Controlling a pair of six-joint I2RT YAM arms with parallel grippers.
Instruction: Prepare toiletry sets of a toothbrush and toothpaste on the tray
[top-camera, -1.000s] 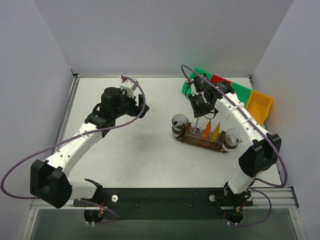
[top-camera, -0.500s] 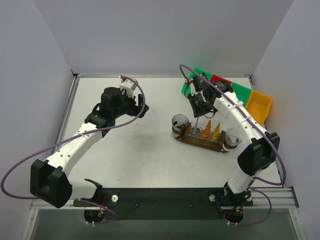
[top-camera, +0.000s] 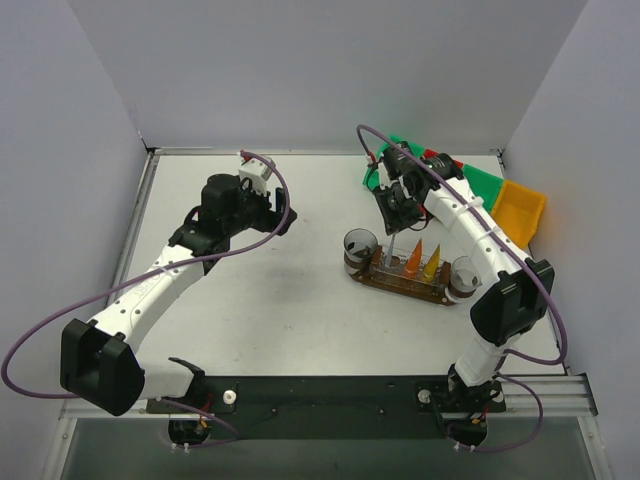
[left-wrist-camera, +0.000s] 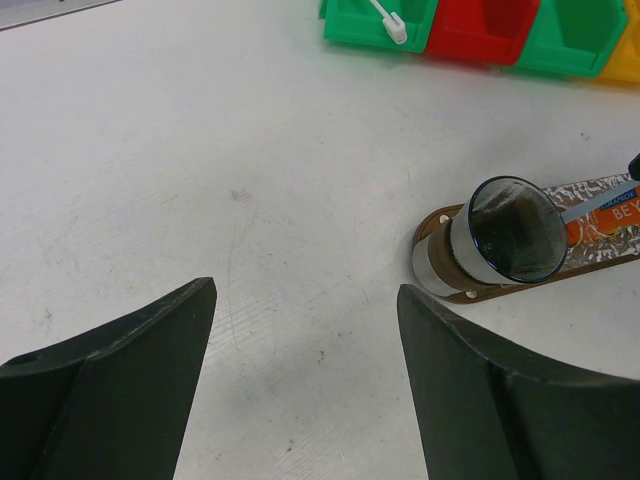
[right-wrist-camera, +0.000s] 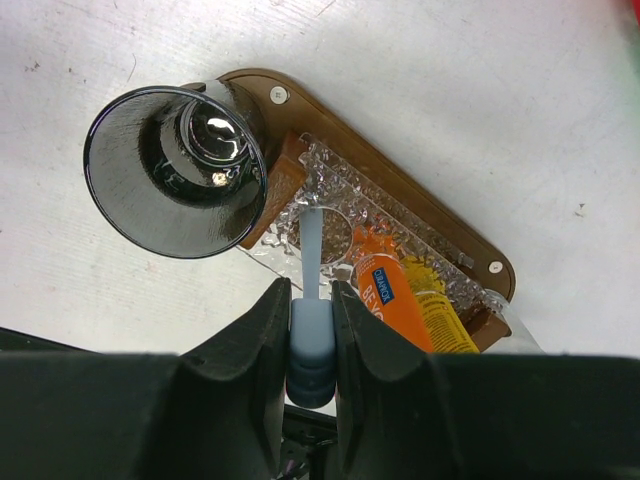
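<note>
Two fingers of the right gripper (right-wrist-camera: 312, 300) pinch a slim white toothbrush (right-wrist-camera: 311, 245) over the tray (right-wrist-camera: 400, 185), just beside the dark-tinted cup (right-wrist-camera: 175, 175). The left gripper (left-wrist-camera: 305, 290) hangs wide apart, holding nothing. An orange toothpaste (right-wrist-camera: 392, 300) lies on the tray, its lower end hidden behind the fingers. The table (top-camera: 300, 300) is white, the walls are pale, and coloured bins (top-camera: 485, 185) stand at the back.

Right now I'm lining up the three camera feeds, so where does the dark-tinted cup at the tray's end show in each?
Top external: cup right of centre, on the tray's left end.
Left wrist: cup at mid-right, on the tray's left end.
Right wrist: cup at upper left, its mouth facing the camera.
Shared landmark: the brown tray beneath it, in all three views.
</note>
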